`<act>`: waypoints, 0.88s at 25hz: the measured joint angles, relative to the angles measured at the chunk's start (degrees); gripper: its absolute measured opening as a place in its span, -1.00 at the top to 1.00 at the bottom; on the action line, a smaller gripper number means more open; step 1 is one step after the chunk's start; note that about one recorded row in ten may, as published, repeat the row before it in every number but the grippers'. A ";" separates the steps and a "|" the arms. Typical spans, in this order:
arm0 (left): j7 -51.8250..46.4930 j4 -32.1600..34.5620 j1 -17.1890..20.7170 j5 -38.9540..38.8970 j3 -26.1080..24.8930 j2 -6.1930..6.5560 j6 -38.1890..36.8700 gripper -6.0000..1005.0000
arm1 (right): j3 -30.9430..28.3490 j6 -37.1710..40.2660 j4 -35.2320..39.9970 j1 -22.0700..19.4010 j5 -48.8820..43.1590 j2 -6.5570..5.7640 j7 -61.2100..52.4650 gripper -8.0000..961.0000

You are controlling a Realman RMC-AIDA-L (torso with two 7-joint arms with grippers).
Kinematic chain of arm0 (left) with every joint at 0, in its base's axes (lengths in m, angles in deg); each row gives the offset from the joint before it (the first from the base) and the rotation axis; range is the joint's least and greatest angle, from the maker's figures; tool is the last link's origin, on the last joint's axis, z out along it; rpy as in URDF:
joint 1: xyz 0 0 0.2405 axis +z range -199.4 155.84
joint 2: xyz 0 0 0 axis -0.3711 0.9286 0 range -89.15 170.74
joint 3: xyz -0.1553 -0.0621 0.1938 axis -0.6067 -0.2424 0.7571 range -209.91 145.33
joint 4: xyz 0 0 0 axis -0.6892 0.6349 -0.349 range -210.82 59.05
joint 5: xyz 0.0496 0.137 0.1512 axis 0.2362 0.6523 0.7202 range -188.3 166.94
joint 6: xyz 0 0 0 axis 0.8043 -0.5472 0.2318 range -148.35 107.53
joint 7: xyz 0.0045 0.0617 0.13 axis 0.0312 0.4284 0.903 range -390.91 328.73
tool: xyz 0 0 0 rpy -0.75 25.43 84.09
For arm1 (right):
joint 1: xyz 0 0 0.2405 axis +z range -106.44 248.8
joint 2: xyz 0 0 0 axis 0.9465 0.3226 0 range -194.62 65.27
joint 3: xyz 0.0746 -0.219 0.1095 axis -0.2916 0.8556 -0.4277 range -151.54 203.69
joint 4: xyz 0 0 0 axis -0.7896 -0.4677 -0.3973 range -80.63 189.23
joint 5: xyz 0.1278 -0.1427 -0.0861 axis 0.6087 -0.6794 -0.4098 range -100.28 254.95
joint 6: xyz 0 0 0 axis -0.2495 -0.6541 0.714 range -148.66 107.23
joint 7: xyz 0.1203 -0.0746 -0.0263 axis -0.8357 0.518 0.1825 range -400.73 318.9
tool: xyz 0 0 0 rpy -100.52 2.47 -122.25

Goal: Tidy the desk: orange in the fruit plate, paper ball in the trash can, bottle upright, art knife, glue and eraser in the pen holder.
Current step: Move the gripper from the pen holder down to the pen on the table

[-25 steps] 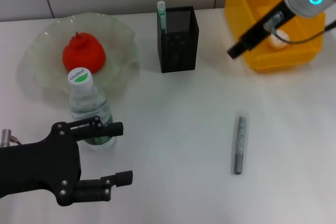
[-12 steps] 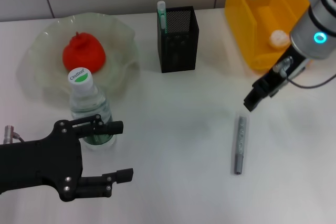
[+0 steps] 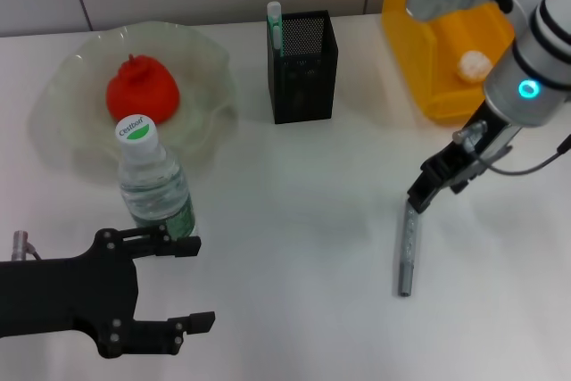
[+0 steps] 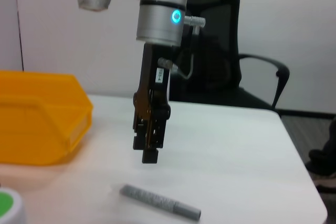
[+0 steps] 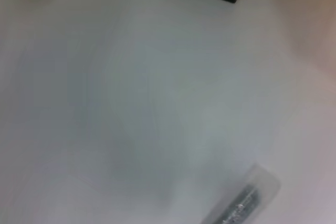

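White desk: right gripper (image 3: 420, 200), narrow, hides art knife's (image 3: 408, 252) tip.

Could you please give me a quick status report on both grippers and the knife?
Right gripper above grey art knife lying on white desk. Left gripper open, empty, near upright clear bottle. Nothing obstructing.

The grey art knife (image 3: 408, 247) lies flat just below the right hand (image 3: 423, 192). The bottle (image 3: 152, 183) stands upright just beyond the left hand (image 3: 192, 281), with the orange (image 3: 143, 91) in the fruit plate (image 3: 67, 86) farther behind. The paper ball (image 3: 474, 64) sits in the yellow trash can (image 3: 428, 42), beyond the right hand; the black pen holder (image 3: 302, 69) stands between the hands, farther back.
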 joint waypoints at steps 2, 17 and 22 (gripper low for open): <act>-0.04 0.18 0.00 1.47 -0.06 0.00 0.63 -0.59 | 0.01 -2.23 -3.59 0.45 0.63 -0.01 -0.44 -0.26; 0.10 1.83 0.33 3.34 -0.08 0.15 0.49 -0.59 | -0.24 -9.05 -11.41 1.34 0.41 -0.19 -2.72 -0.26; 0.17 1.84 0.36 3.35 -0.08 0.10 0.39 -0.59 | -0.29 -10.13 -13.64 2.60 0.35 -0.33 -2.74 -0.26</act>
